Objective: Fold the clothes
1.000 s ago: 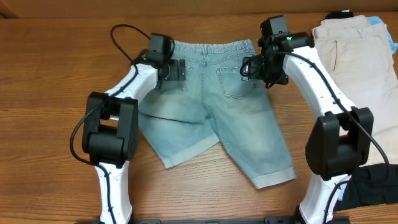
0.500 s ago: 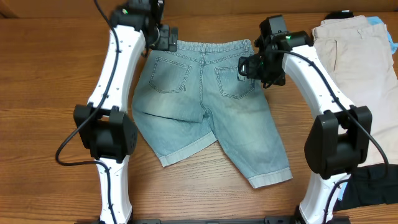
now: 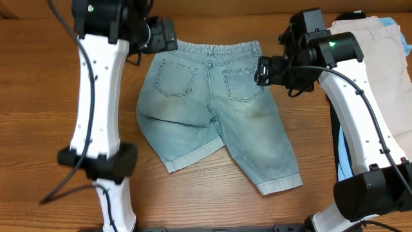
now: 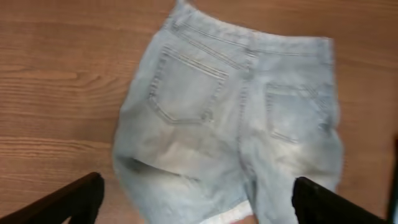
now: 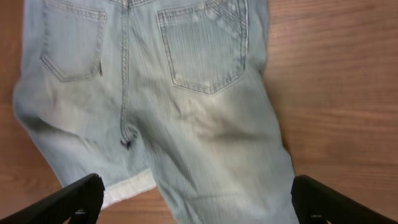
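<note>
**Overhead and wrist views, garment laid out before folding.** Shows a wooden table (image 3: 38,129) carrying faded denim shorts (image 3: 212,109) at centre. Spread flat, back pockets (image 3: 241,82) up, waistband (image 3: 215,46) at the far side, both legs splayed toward the near side. Places beige shorts (image 3: 367,45) at the far right, just beside the right arm (image 3: 360,122), with a sky-blue garment (image 3: 394,23) peeking out beyond. Sets the left tool (image 4: 196,183) over the far left waistband corner and the right tool (image 5: 196,183) over the right back pocket's outer edge. Both wide, both holding nothing, apparently clear of the denim. Marks the left leg hem (image 3: 193,154) as closer to the waistband than the right leg hem (image 3: 280,183), with soft creases below the seat.

**Judged risks:**
- (a) A lopsided fold, caused by halving the unequal, splayed legs without squaring them first.
- (b) A top-layer-only pinch at the waistband, leaving the lower layer behind on the table.
- (c) A disturbed beige pile, caused by the right arm sweeping rightward.
- (d) Creases locked in under the fold.
</note>
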